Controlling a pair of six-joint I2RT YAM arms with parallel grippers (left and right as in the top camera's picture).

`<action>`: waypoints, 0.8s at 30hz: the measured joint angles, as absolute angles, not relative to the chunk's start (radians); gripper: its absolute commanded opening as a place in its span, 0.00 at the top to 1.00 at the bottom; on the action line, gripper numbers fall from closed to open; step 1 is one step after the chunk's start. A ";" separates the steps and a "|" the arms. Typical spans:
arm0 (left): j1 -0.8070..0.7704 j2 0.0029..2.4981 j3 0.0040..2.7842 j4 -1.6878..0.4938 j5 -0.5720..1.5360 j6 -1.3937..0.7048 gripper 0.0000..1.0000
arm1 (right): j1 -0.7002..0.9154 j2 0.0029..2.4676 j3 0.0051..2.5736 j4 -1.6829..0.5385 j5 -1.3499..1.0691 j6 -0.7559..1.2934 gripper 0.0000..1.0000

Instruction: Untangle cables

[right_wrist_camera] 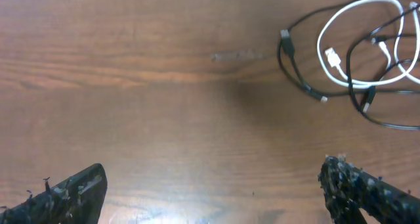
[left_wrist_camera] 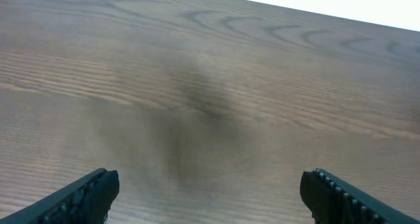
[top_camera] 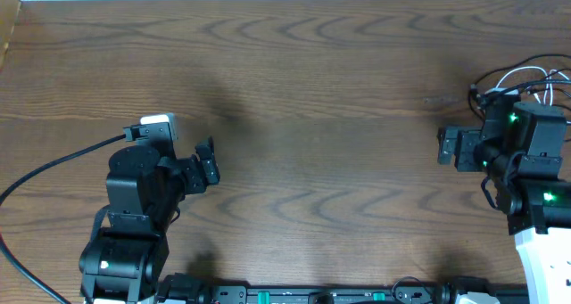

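Tangle of thin black cords and one white cord (right_wrist_camera: 333, 58) is lying looped together at the far right edge of the brown wood-grain desk (top_camera: 312, 90) (partly hidden by the right arm overhead). Left claw (left_wrist_camera: 210, 184) is hanging wide apart, gripping nothing. Right claw (right_wrist_camera: 213, 175) is gaping wide too, empty, apart from the cords.
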State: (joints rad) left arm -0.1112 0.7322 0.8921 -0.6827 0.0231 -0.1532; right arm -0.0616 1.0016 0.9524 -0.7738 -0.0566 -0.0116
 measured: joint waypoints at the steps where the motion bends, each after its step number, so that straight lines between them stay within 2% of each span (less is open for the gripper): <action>1: -0.111 0.732 0.892 -0.683 0.023 -0.153 0.07 | -0.062 1.002 0.952 -0.780 -0.056 -0.012 0.01; 24: -0.111 0.732 0.892 -0.683 0.023 -0.154 0.07 | -0.056 0.941 0.927 -0.804 -0.055 -0.012 0.01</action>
State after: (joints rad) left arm -0.1112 0.7322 0.8921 -0.6827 0.0231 -0.1535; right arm -0.0559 0.9405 0.9272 -0.8040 -0.0547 -0.0124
